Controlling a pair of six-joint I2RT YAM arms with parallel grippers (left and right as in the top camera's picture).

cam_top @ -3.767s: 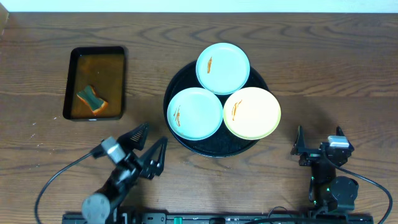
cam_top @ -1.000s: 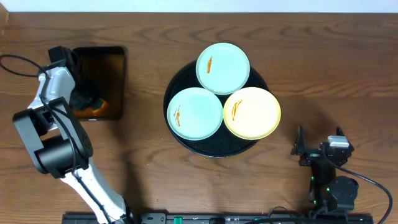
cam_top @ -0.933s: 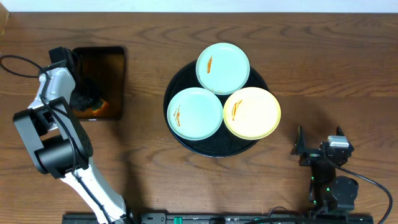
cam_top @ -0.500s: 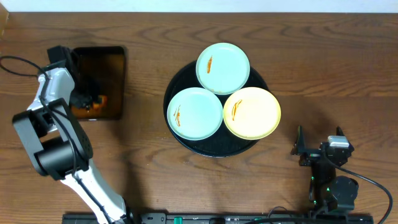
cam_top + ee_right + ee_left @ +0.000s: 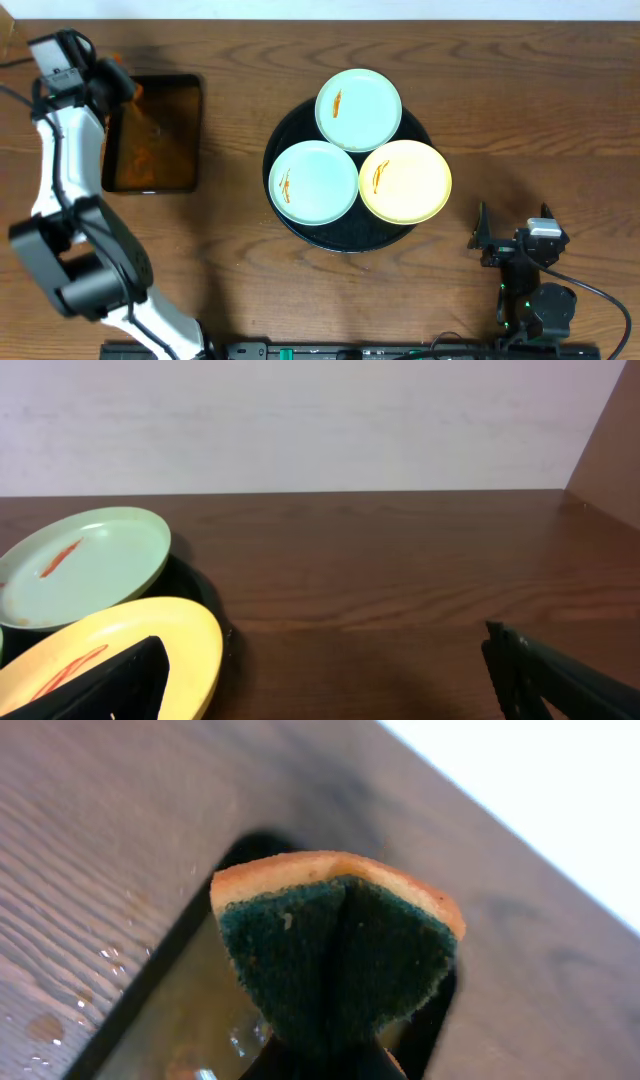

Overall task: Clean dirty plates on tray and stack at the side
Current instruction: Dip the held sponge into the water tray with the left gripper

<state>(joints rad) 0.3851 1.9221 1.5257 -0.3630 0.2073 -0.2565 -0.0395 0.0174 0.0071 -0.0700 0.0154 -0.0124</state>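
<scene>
Three plates lie on the round black tray [image 5: 347, 238]: a pale blue-green plate [image 5: 358, 108] at the back, another blue-green plate [image 5: 313, 181] at the front left and a pale yellow plate [image 5: 405, 181] at the front right, each with orange streaks. My left gripper [image 5: 115, 80] is far to the left, over the back corner of the small rectangular tray [image 5: 155, 135], shut on a folded green-and-orange sponge [image 5: 335, 945]. My right gripper [image 5: 330, 690] stands open and empty near the front edge, to the right of the yellow plate [image 5: 110, 650].
The small rectangular tray [image 5: 170, 1020] holds brown liquid, and water drops lie on the wood beside it. The back blue-green plate [image 5: 85, 565] shows in the right wrist view. Bare wooden table stretches to the right of the round tray.
My left gripper closed on the sponge in the small tray, lifted it out and moved toward the tray's back left corner. The right arm and the plates have not moved.
</scene>
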